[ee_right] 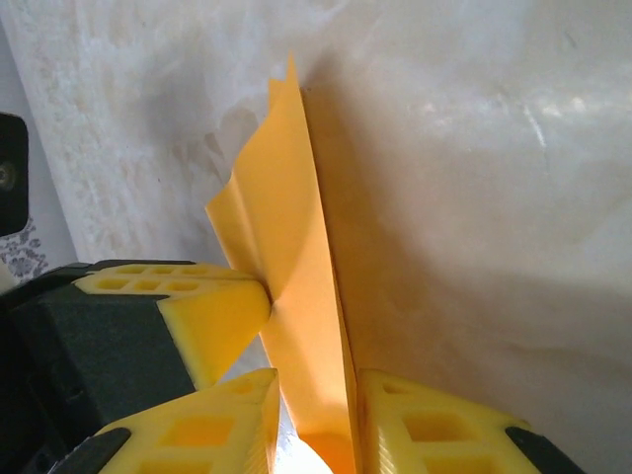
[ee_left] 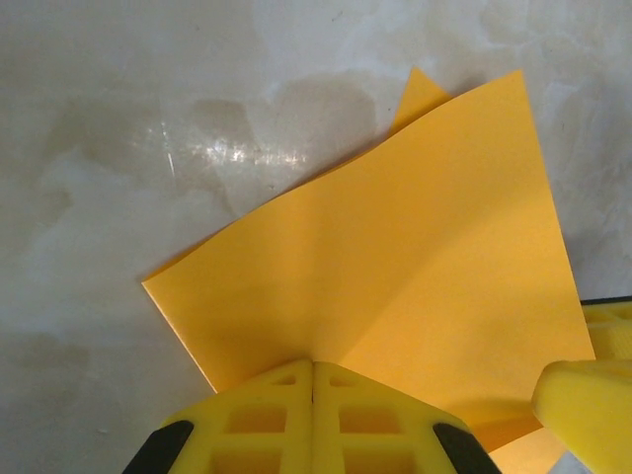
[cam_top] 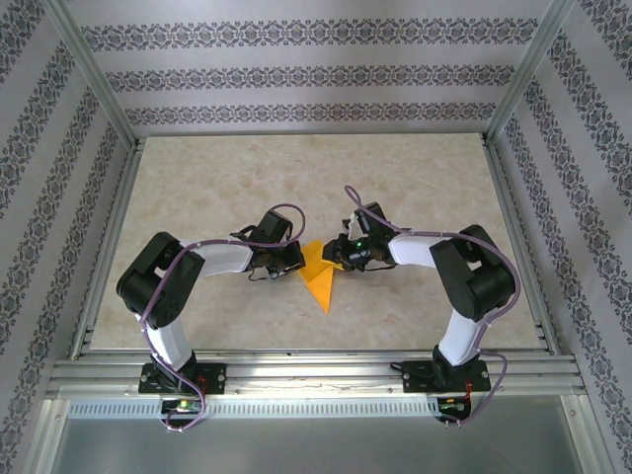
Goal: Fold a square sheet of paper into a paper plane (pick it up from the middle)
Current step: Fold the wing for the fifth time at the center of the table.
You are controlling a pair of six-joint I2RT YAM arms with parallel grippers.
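Bright orange square sheet of paper (cam_top: 318, 272) is sitting roughly mid-surface, a bit closer to the near edge than the far one. It's already creased and is looking more like a pointed folded shape than a flat square. So I'm guessing we're somewhere in the middle folds, not a finished plane yet.

Left pincer (ee_left: 313, 367) is clamping down on the sheet right at a crease, jaws meeting, with the paper fanning out past them. Right pincer (ee_right: 316, 385) is facing it from the opposite side and is closing on the paper, as far as I can tell. The sheet is standing on edge between its yellow fingers (ee_right: 425, 430).

My read: one side is anchoring the fold line while the other is closing on a flap raised off the pale marbled surface (cam_top: 415, 188) so it can get swung over. Both pincers are working practically against each other, so a slip or tear is looking like the main risk. Paper's thin and is bowing a little between the pincers.
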